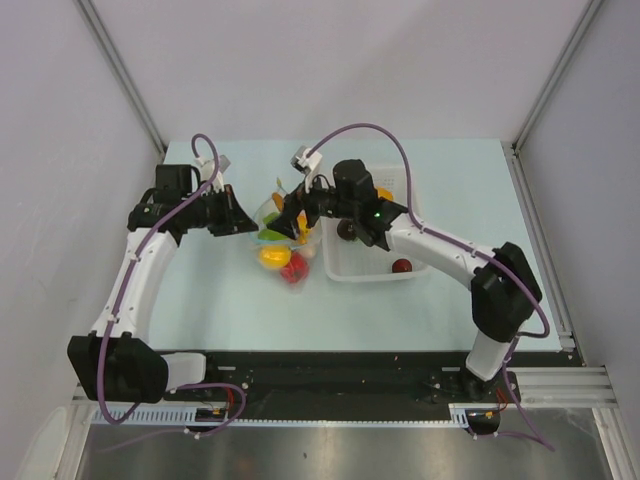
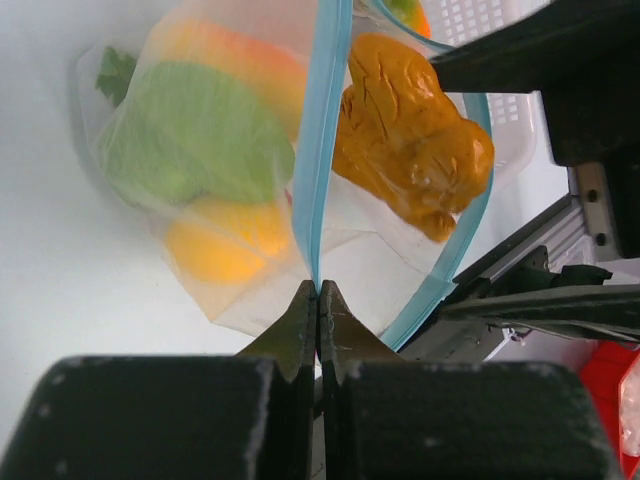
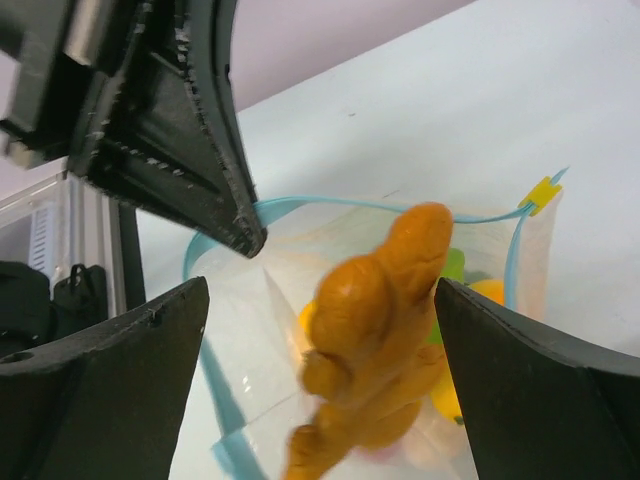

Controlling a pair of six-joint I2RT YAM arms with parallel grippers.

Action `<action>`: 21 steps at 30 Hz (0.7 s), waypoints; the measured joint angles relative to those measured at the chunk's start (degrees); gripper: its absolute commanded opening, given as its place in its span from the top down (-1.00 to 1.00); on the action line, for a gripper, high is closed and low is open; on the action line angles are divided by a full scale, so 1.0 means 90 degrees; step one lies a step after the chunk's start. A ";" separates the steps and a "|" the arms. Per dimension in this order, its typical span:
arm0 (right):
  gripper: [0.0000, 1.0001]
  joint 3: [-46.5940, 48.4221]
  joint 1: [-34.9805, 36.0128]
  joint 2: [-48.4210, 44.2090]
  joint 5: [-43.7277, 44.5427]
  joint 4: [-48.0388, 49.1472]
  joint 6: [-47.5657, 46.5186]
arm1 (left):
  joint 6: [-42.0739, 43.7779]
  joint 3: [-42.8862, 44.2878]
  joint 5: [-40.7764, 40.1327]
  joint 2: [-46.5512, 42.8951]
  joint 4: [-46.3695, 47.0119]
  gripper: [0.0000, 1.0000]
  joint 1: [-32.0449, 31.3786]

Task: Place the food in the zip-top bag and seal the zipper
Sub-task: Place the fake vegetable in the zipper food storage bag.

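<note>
While the left end effector is pressed together, pinching the zipper at one side of the mouth, the right end effector is spread wide over the opening, its fingers clear of the food. Orange lumpy food, blurred, sits in the mouth of the zip-top bag. Bag lies on the table, just left of the white basket. Green piece and yellow piece are inside the bag. Yellow slider is at the zipper's far end. Dark purple piece and red piece are in the basket.

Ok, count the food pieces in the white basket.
3 visible: dark piece at left wall, red piece near front, orange piece at back; the right arm may hide more.
</note>
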 measured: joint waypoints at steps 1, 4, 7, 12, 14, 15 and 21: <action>-0.99 -0.0012 -0.0007 -0.0114 -0.0005 -0.0131 -0.0044 | 0.0002 0.0000 -0.0002 -0.0019 -0.0005 0.99 0.0000; -1.00 -0.0029 -0.0078 -0.0600 -0.0005 -0.0517 -0.0238 | 0.0017 0.0007 -0.0002 -0.0070 -0.0022 0.99 0.0000; -0.96 -0.0022 -0.0279 -0.1095 0.0068 -0.0884 -0.0449 | 0.0022 0.0024 -0.0002 -0.0070 -0.0034 0.99 0.0000; -0.82 0.0114 -0.0967 -0.1243 0.0168 -0.1741 -0.0583 | 0.0022 0.0027 -0.0049 -0.0070 -0.0034 0.99 0.0000; -0.76 0.0138 -0.1129 -0.1112 0.0185 -0.2118 -0.0597 | 0.0024 0.0044 -0.0078 -0.0073 -0.0036 0.99 0.0000; -0.75 0.0163 -0.1166 -0.0979 0.0180 -0.2375 -0.0602 | 0.0024 0.0061 -0.0095 -0.0070 -0.0036 0.99 0.0000; -0.20 0.0291 -0.1047 -0.0248 0.0046 -0.3262 -0.0629 | 0.0027 0.0107 -0.0121 -0.0070 -0.0039 0.99 -0.0005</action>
